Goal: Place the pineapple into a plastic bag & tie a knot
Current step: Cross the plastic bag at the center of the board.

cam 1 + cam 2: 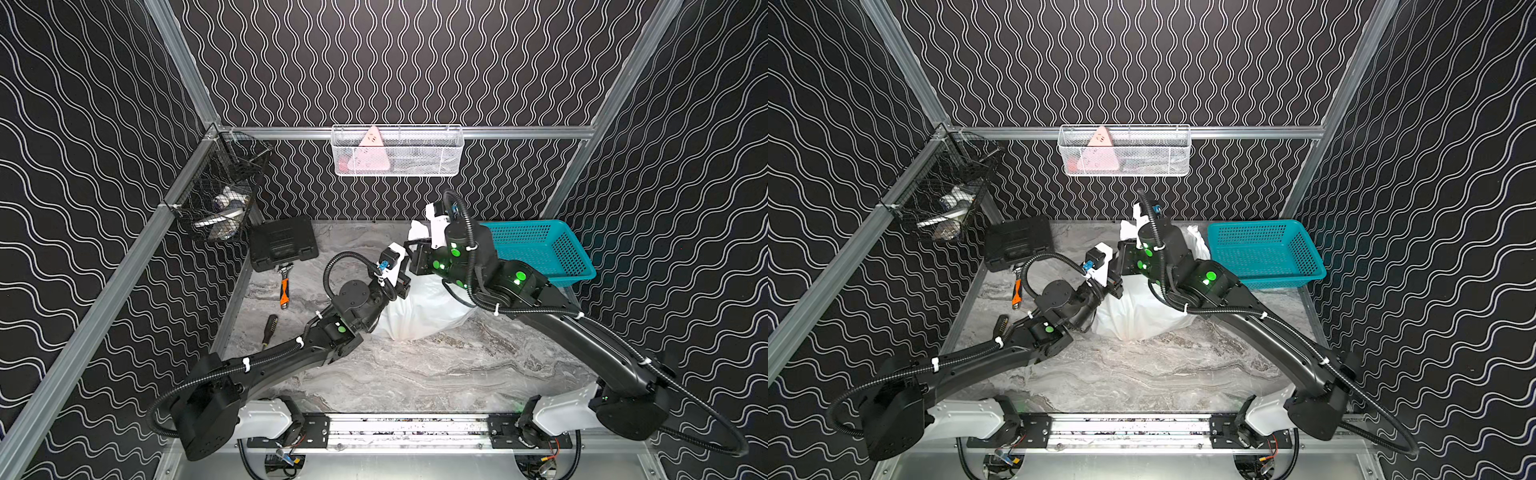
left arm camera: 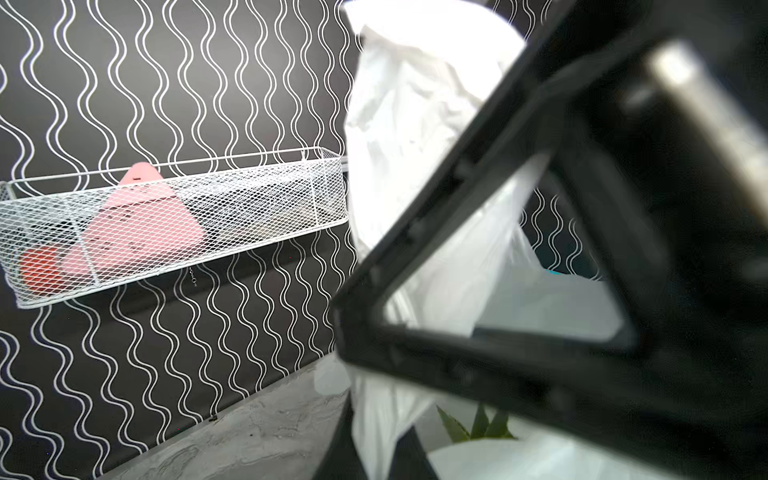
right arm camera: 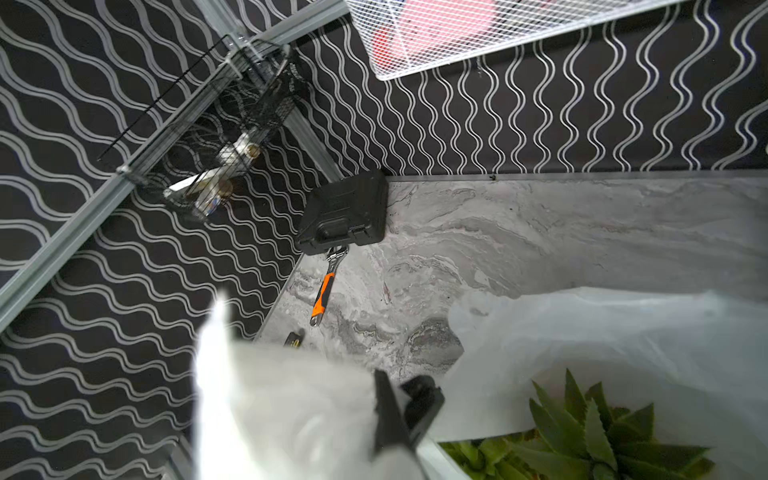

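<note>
The plastic bag (image 1: 419, 318) is sitting on the table (image 1: 415, 374) between the two arms, near the teal basket (image 1: 540, 249). In both top views the bag is lying with its long axis running front to back. The rounded, filled end is facing the robot's base and the mouth end is reaching toward the back wall. One flat handle strip (image 2: 415, 95) is standing nearly upright from that far end, its tip pointing up. The mouth is gaping, and the pineapple (image 3: 590, 428) is sitting inside, its green crown leaves pointing up toward the opening. The fruit's body is hidden under the film, so its own axis cannot be told.

The left end effector (image 1: 402, 286) is pressing against the bag's left upper edge with its jaws closed on a strip of the white film. The right end effector (image 3: 405, 411) is reaching in from the right above the mouth, pointing left. Its fingers are standing a narrow gap apart with blurred film beside them, and whether they are gripping it cannot be told.

A black case (image 1: 282, 245), an orange-handled wrench (image 1: 284, 286) and a screwdriver (image 1: 269, 330) are lying well apart from the bag, on the left.
</note>
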`<state>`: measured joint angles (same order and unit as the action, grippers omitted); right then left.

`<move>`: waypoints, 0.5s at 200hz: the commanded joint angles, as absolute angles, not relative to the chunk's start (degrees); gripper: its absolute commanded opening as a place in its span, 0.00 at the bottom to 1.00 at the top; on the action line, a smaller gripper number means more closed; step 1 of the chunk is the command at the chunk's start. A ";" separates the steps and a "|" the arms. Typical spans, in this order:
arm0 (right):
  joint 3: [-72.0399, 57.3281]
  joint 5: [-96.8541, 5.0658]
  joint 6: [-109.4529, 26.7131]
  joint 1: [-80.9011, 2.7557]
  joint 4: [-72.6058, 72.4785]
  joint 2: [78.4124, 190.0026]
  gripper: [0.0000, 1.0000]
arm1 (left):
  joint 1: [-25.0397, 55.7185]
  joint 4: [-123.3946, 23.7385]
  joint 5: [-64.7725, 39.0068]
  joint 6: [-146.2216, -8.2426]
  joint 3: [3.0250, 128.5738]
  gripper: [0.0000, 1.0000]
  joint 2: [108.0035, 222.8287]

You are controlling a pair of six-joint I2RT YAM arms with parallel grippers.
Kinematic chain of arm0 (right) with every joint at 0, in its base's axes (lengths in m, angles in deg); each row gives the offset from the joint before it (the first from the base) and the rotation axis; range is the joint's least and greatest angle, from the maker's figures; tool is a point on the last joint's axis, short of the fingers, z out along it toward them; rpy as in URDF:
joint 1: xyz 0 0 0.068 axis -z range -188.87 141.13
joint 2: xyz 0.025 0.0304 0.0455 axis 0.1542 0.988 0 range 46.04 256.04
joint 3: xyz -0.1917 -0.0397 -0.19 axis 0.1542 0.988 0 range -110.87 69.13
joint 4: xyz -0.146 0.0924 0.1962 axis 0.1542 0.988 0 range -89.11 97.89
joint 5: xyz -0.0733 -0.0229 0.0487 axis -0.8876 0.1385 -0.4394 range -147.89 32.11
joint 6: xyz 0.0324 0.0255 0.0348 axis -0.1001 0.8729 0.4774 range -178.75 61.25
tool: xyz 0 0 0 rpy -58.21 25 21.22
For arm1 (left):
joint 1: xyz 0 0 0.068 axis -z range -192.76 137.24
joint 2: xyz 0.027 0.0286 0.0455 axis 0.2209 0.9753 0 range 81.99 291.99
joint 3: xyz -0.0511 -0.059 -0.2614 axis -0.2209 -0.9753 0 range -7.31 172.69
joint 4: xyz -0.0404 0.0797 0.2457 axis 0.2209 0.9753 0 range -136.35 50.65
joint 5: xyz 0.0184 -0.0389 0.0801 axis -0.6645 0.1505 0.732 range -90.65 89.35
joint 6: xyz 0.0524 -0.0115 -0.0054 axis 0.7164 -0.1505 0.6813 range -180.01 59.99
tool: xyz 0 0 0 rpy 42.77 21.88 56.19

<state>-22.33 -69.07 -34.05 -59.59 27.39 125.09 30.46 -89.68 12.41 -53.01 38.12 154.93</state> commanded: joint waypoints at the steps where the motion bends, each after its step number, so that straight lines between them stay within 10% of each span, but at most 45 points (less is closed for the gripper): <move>1: -22.09 -59.01 -52.07 -56.31 19.30 117.90 0.56 | 28.08 -85.05 5.76 -56.92 38.00 0.00 153.64; 34: -27.91 -49.57 -65.21 -44.77 39.92 111.56 0.99 | 24.51 -83.70 -2.58 -61.17 38.21 0.00 152.48; 100: -7.97 -33.55 -74.12 -24.72 40.37 102.20 1.00 | 20.30 -80.88 -11.18 -65.17 39.35 0.00 151.54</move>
<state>-14.76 -41.80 -70.94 -29.95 45.38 106.03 21.72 -80.96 -6.57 -62.25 38.76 152.22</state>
